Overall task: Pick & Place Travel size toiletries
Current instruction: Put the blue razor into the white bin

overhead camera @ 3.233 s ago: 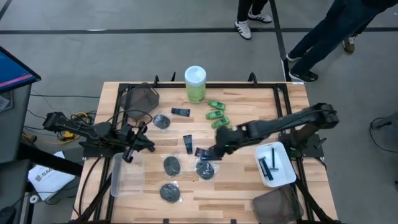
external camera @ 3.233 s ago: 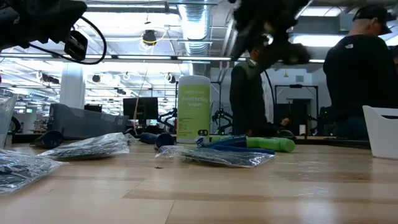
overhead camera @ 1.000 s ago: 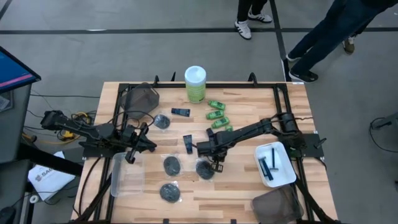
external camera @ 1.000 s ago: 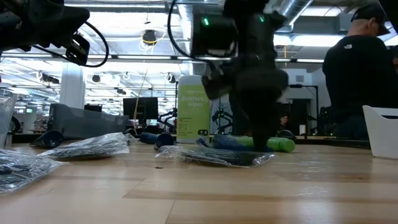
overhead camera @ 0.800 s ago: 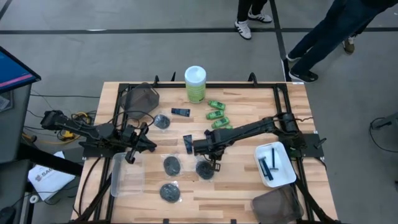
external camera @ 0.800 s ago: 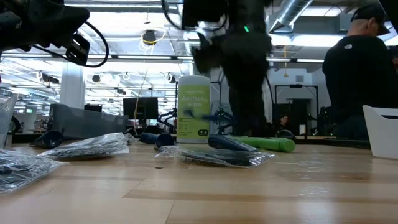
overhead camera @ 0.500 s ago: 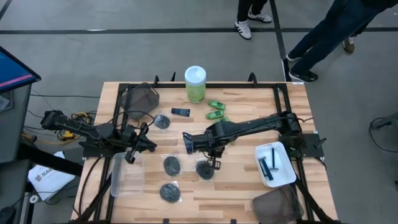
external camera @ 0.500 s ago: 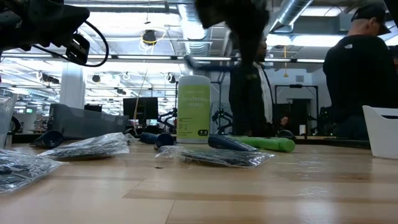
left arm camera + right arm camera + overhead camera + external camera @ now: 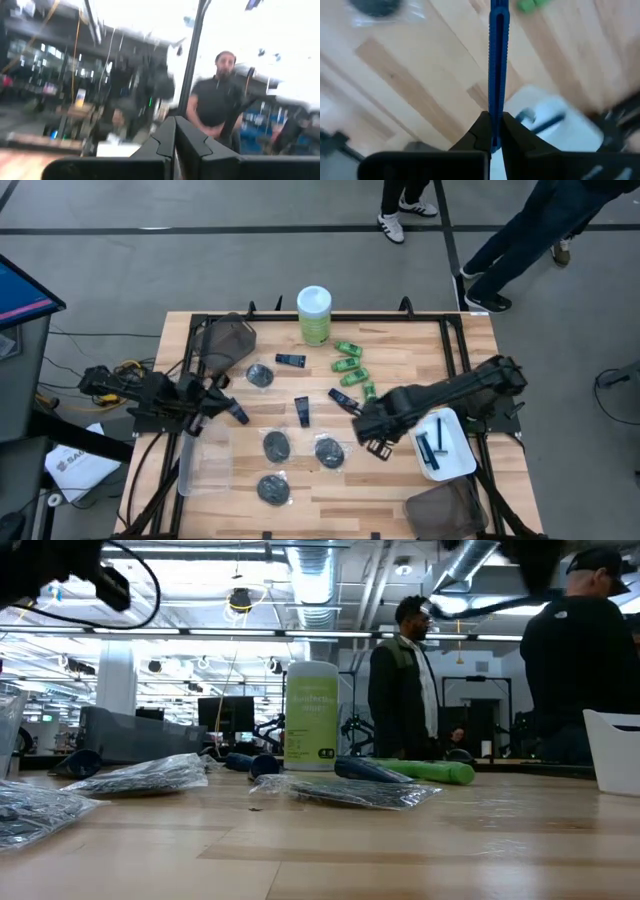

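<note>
My right gripper [image 9: 360, 413] hangs above the table's middle right, shut on a thin blue razor [image 9: 498, 60] that shows in the high view as a dark strip [image 9: 343, 399]. On the table lie green bottles [image 9: 350, 366], navy tubes [image 9: 290, 360] and bagged black discs [image 9: 329, 451]. A white tray [image 9: 450, 450] holding razors stands to the gripper's right. My left gripper [image 9: 238, 416] is moving, shut, over the table's left side, holding nothing. My right gripper pinches one end of the razor's handle [image 9: 494, 131] between its two fingers. The razor runs straight on from the fingertips, in line with them. It is lifted clear of the table, its free end pointing toward the far left.
A tall green canister [image 9: 314, 315] stands at the far edge. A clear bin [image 9: 205, 462] sits near left, with dark bags at far left [image 9: 226, 336] and near right [image 9: 445, 510]. People stand beyond the table [image 9: 403, 680].
My right gripper reached toward the table's left over the middle, then drew back toward the right edge and rose, carrying the blue razor clear of the table. My left arm has shifted slightly.
</note>
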Tool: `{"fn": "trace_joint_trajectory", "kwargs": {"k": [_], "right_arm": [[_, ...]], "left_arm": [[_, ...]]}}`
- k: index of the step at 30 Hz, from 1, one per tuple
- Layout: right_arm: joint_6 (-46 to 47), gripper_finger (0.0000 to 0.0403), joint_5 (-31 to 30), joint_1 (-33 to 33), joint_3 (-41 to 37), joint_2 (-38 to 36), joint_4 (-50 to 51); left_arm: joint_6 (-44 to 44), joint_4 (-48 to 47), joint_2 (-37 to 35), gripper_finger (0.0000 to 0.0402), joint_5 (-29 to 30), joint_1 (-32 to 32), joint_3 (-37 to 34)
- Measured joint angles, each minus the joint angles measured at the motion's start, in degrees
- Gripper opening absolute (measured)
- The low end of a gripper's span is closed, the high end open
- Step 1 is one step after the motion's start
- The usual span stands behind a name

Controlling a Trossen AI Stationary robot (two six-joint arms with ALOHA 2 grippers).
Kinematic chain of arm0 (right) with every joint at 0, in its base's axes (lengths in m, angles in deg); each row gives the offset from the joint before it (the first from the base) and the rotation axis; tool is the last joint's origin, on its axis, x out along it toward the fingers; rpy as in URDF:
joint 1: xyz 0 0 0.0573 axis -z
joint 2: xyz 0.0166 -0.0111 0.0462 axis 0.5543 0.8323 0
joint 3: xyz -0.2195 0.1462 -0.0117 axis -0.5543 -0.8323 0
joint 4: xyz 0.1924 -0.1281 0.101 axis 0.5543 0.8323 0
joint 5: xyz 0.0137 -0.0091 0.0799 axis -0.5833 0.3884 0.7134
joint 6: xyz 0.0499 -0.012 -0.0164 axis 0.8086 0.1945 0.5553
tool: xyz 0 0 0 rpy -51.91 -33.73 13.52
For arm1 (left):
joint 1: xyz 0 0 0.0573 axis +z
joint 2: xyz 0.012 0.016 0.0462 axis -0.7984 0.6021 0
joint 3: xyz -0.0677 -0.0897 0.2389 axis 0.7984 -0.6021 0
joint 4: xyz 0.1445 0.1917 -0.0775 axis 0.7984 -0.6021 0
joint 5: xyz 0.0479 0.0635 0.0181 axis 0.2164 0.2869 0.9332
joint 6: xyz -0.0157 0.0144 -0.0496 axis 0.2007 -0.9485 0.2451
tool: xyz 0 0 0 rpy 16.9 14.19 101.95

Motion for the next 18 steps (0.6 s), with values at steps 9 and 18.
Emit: {"fn": "trace_joint_trajectory", "kwargs": {"k": [9, 18], "right_arm": [[40.48, 0.0013, 3.63, -8.80, -14.97, -9.74, 0.29], [52.02, 0.0014, 9.98, -14.99, -22.87, -11.37, -0.14]], "left_arm": [[0.00, 6.29, -1.60, 0.0003, -0.62, 0.02, 0.00], [0.00, 6.84, -1.62, 0.0003, -0.57, 0.02, 0.00]]}}
